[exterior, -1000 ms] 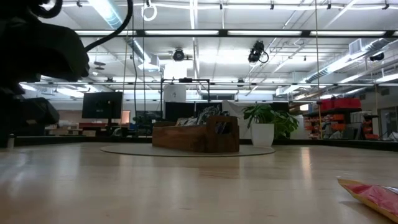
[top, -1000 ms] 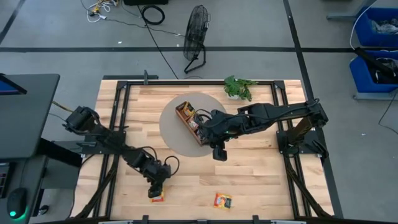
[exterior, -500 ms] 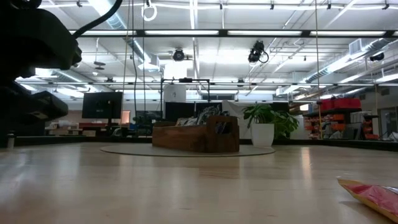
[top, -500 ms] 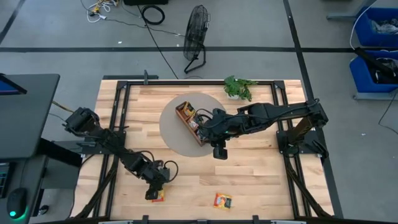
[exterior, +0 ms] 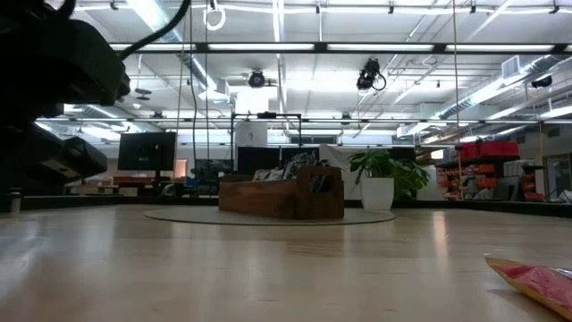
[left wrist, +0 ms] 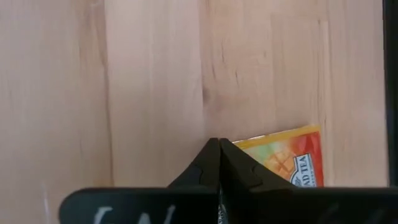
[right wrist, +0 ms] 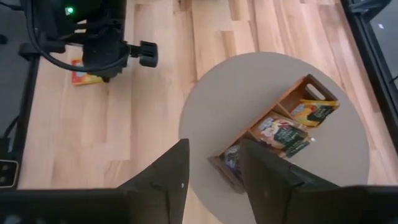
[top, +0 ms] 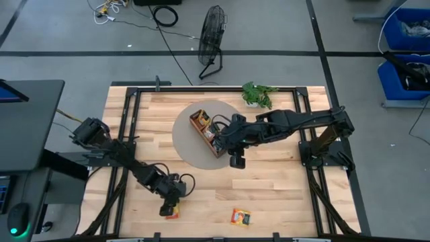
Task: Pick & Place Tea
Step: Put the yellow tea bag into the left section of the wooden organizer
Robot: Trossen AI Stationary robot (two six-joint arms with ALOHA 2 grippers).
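Orange sachet [left wrist: 283, 160] apparently nipped at its edge by left gripper [left wrist: 219, 163], open a second ago.

We see a grey floor [top: 67, 40] with a black fan [top: 212, 40], blue bins [top: 403, 33], and long ceiling lights [exterior: 295, 46].

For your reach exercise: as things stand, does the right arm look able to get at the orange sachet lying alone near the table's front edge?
Probably yes: the orange sachet lies on bare wood, the right gripper hangs open above the table with nothing between them.
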